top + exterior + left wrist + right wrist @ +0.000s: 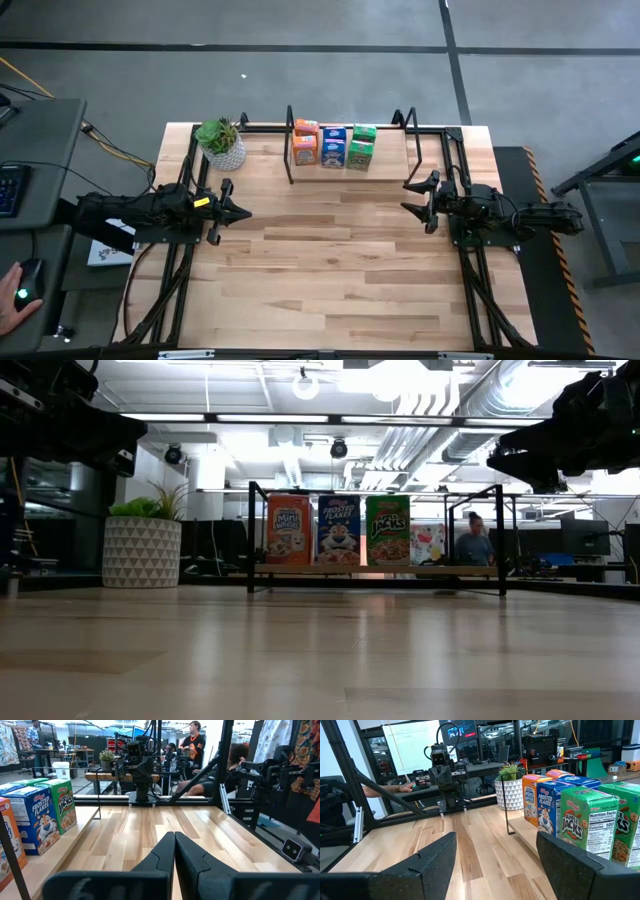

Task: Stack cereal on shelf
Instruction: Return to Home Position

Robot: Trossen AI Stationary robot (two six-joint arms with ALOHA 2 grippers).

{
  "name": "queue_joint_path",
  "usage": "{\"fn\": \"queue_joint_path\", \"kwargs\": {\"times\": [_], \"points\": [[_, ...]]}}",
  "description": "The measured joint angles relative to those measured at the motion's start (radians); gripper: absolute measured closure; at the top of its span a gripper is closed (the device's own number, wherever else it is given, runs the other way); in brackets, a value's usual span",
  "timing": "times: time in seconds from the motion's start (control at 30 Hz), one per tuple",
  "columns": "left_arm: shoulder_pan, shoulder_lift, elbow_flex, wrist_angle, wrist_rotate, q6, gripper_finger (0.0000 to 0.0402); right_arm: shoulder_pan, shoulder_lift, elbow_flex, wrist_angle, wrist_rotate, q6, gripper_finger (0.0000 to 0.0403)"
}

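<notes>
Cereal [333,147]: orange, blue and green boxes, upright, side by side in two close rows on the pale board of the shelf [392,152] at the far edge of the table [330,260]; potted plant [221,143] just beside the shelf's left end. Left claw [174,837]: fingers pressed together on nothing, above the table's left side, well apart from the shelf. Right claw [495,842]: fingers spread wide, above the right side, apart from the shelf.
</notes>
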State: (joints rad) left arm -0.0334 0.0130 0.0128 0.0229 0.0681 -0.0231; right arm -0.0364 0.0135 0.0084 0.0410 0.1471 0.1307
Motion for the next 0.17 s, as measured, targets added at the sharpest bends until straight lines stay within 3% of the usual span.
{"fn": "queue_joint_path", "kwargs": {"times": [0.17], "points": [[0.000, 0.000, 0.000, 0.000, 0.000, 0.000, 0.0398, 0.000, 0.000, 0.000, 0.000, 0.000, 0.000, 0.0135]]}}
